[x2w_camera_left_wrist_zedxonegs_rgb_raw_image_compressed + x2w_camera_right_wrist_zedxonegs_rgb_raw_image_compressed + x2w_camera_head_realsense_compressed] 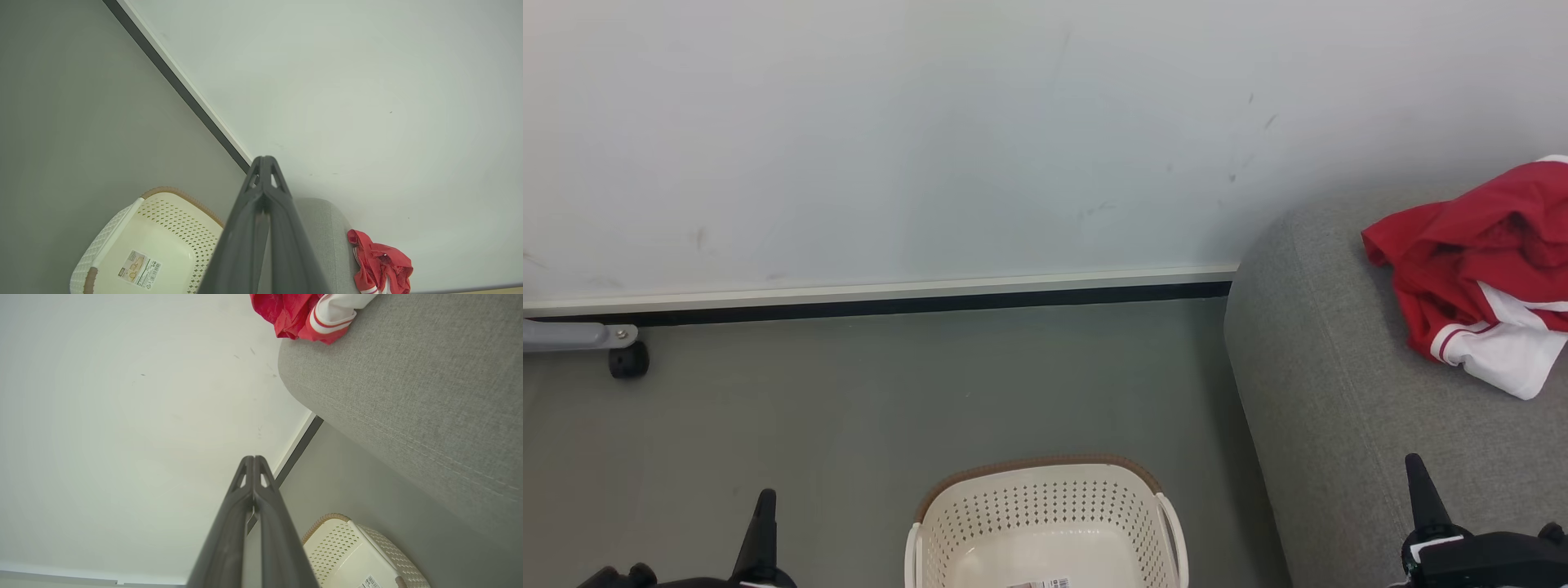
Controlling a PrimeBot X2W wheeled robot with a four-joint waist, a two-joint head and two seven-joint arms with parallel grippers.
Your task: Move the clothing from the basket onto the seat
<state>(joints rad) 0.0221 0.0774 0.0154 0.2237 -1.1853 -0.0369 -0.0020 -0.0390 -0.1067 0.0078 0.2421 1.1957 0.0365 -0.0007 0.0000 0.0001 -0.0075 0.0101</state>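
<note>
Nearest to the robot, the left gripper and the right gripper both have their two dark fingers pressed together, and they pinch nothing. Between them the basket stands on the grey floor, near the rounded left edge of the seat but apart from it; a barcode sticker lies on its pale bottom. The right gripper hangs over the near part of the seat. The clothing lies crumpled on top of the seat toward its far edge, well apart from both grippers, red with a white panel and striped trim. Behind it is the pale wall.
</note>
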